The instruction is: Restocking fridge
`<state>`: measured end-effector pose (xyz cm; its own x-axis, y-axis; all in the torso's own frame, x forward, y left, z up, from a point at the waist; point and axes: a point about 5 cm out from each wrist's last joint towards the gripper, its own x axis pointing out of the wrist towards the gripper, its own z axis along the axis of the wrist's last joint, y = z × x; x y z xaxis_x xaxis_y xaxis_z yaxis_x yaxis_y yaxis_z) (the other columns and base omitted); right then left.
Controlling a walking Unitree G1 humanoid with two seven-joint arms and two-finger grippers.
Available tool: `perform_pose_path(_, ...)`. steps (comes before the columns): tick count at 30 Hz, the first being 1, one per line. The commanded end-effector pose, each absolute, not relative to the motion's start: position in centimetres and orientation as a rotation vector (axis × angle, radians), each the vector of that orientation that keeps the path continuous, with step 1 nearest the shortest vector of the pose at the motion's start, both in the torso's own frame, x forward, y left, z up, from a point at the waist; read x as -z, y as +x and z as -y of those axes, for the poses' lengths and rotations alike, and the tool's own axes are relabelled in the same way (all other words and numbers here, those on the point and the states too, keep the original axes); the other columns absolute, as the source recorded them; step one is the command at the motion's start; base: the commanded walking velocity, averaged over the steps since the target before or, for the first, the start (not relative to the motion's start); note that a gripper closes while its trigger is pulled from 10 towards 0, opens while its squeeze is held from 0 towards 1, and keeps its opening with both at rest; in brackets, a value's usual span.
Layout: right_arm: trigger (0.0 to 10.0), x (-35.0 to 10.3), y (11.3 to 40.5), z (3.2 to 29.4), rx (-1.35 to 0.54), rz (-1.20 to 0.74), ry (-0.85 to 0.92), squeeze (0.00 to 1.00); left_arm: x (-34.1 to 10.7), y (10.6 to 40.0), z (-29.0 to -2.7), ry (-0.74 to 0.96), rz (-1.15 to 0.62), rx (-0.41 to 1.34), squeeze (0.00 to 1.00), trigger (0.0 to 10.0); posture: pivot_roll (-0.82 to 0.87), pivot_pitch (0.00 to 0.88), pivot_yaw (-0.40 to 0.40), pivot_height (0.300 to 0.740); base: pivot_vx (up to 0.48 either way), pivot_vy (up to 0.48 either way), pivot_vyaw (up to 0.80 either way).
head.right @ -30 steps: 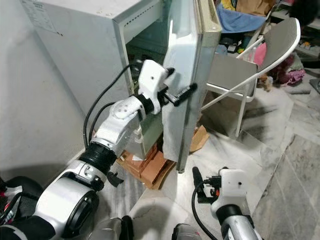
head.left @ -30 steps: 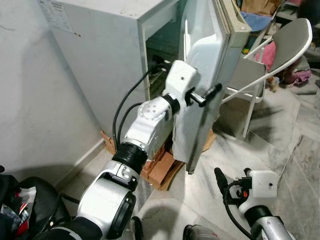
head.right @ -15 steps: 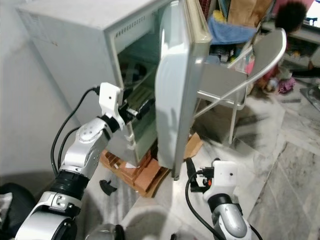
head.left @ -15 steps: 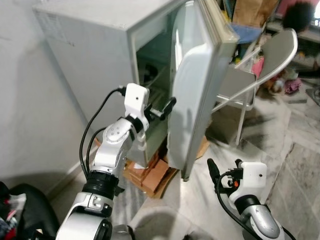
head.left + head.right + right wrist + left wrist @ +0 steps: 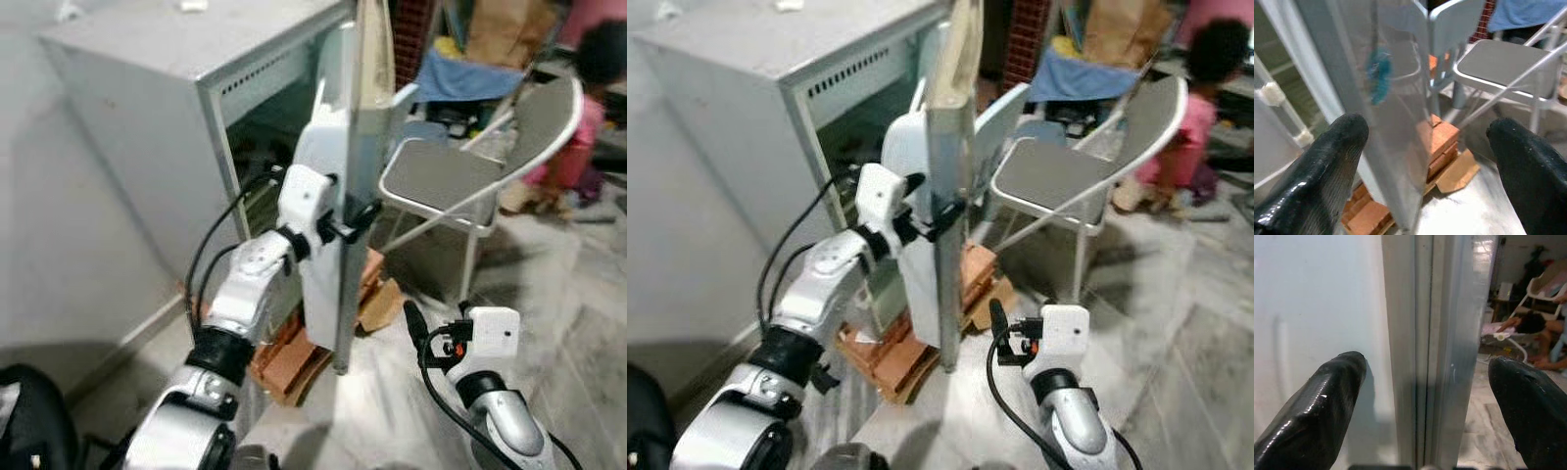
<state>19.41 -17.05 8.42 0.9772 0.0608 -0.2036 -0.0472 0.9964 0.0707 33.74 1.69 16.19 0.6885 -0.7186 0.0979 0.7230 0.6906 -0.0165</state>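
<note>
Door: swung further closed than a second ago, the fridge door (image 5: pixel 338 196) now stands edge-on to me.
Left gripper (image 5: pixel 351 217): spread, straddling the door's edge.
Right gripper (image 5: pixel 413 318): spread, empty, low.
Progress: fridge (image 5: pixel 186 127) open; nothing to stock in view, restocking unstarted.

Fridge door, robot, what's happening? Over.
Left gripper open, straddling the fridge door edge. Right gripper open, low, idle. Folding chair close behind the door.

Right gripper (image 5: pixel 1420 161) facing the fridge door (image 5: pixel 1356 98)
Fingers spread wide; orange bricks (image 5: pixel 1437 142), cardboard and a folding chair (image 5: pixel 1503 66) beyond
</note>
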Motion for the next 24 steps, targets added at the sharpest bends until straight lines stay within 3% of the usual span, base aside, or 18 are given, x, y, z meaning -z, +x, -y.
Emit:
perform_pose_path(1,10.0,-8.6,19.3,17.4,-0.038,-0.204,0.054,0.00,-17.7,33.8,0.5,-0.033,0.102,0.864,0.00,10.0,-0.06,0.055,0.039,0.740,0.435,0.000,0.00)
perform_pose_path(4,10.0,-8.5,19.4,17.4,-0.038,-0.204,0.054,0.00,-18.1,33.3,1.7,-0.040,0.118,0.910,0.00,10.0,-0.06,0.054,0.038,0.740,0.435,0.000,0.00)
perform_pose_path(7,10.0,-8.5,19.6,17.1,-0.042,-0.202,0.054,0.00,-18.9,31.5,4.9,-0.033,0.162,1.040,0.00,10.0,-0.06,0.050,0.040,0.740,0.430,0.000,0.00)
perform_pose_path(12,10.0,-8.6,19.6,16.9,-0.037,-0.198,0.055,0.00,-18.6,30.7,5.7,-0.035,0.165,1.081,0.00,10.0,-0.06,0.048,0.046,0.740,0.391,0.000,0.00)
perform_pose_path(15,10.0,-8.6,19.6,16.8,-0.034,-0.197,0.057,0.00,-18.4,31.3,4.7,-0.056,0.154,1.026,0.00,10.0,-0.06,0.048,0.049,0.740,0.187,0.000,0.00)
perform_pose_path(20,10.0,-8.5,19.7,16.8,-0.031,-0.201,0.062,0.00,-18.5,33.2,-0.3,-0.071,0.183,0.774,0.00,10.0,-0.04,0.047,0.047,0.740,0.000,0.000,0.00)
perform_pose_path(24,10.0,-8.4,19.8,16.9,-0.030,-0.208,0.063,0.00,-18.5,33.3,-2.0,-0.074,0.185,0.723,0.00,10.0,-0.03,0.046,0.045,0.740,0.000,0.000,-0.11)
